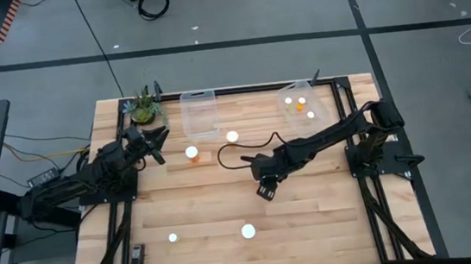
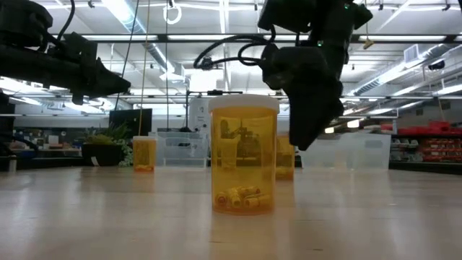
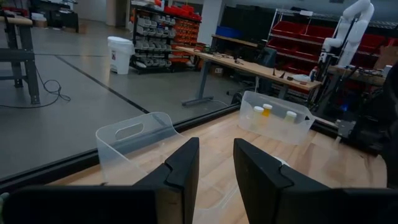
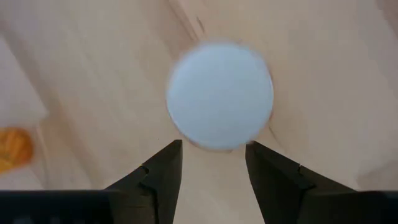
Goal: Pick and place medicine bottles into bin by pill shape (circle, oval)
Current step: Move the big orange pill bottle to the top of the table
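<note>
A: Tabletop [image 1: 312,211] first. What's on it, biggest down?

B: Two clear bins along the far edge. Left bin [image 1: 200,114] near the far middle, nothing seen in it. Right bin [image 1: 306,103] toward the far right corner, three bottles [image 1: 300,104] inside. A small potted plant [image 1: 143,109] at the far left corner.

A: Arms?

B: Right arm reaches from the right edge toward the centre. Right gripper [image 1: 266,188] hangs above the tabletop near the middle, fingers spread. Its wrist view looks straight down on a white-capped bottle [image 4: 219,94] just beyond the fingertips, not gripped. Left gripper [image 1: 157,139] sits near the far left, beside the plant, fingers [image 3: 184,163] parted with a narrow gap, nothing between them.

A: Loose bottles?

B: Five on the wood. One [image 1: 192,153] under the right gripper, one left of centre, one [image 1: 232,136] just in front of the left bin. Two toward the near edge: one [image 1: 248,230] near its middle, one [image 1: 173,237] left of it. Low view shows the nearest bottle [image 2: 244,154] upright, pills at its bottom.
</note>
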